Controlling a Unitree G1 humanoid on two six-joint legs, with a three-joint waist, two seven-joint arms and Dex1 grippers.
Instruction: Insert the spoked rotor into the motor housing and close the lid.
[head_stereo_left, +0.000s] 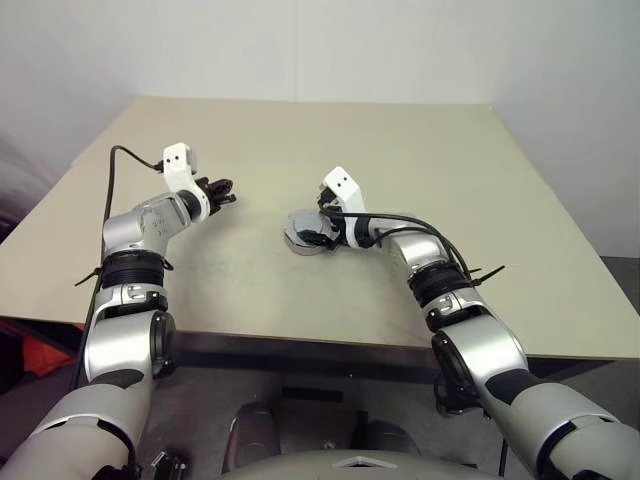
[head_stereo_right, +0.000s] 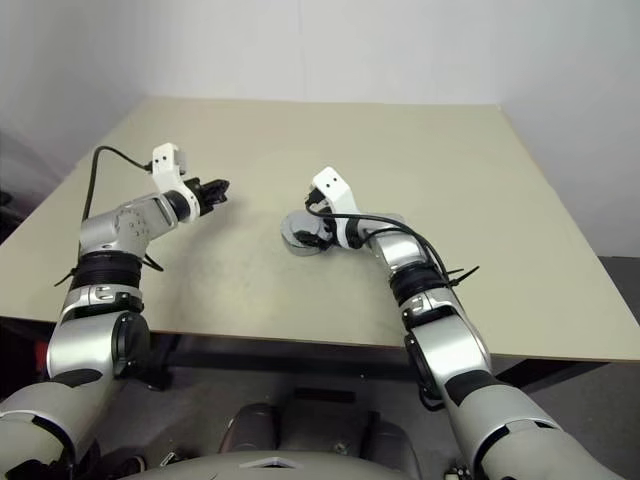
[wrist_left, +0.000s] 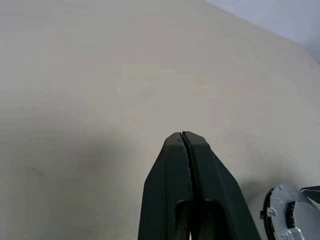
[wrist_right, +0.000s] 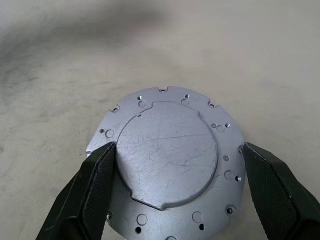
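The motor housing (head_stereo_left: 298, 240) is a short round metal body near the middle of the table. Its flat, pale silvery top, the lid (wrist_right: 167, 155), carries a raised round plate and small holes around the rim. My right gripper (head_stereo_left: 314, 231) reaches over it from the right. Its two black fingers (wrist_right: 97, 175) stand wide and press on opposite sides of the rim. My left gripper (head_stereo_left: 224, 190) hangs above the table to the left of the housing, shut with nothing between its fingers (wrist_left: 184, 145). The spoked rotor is hidden.
The beige table (head_stereo_left: 300, 150) reaches to a pale wall at the back. Its front edge (head_stereo_left: 300, 335) runs beneath my arms. A black cable (head_stereo_left: 112, 190) loops off the left wrist.
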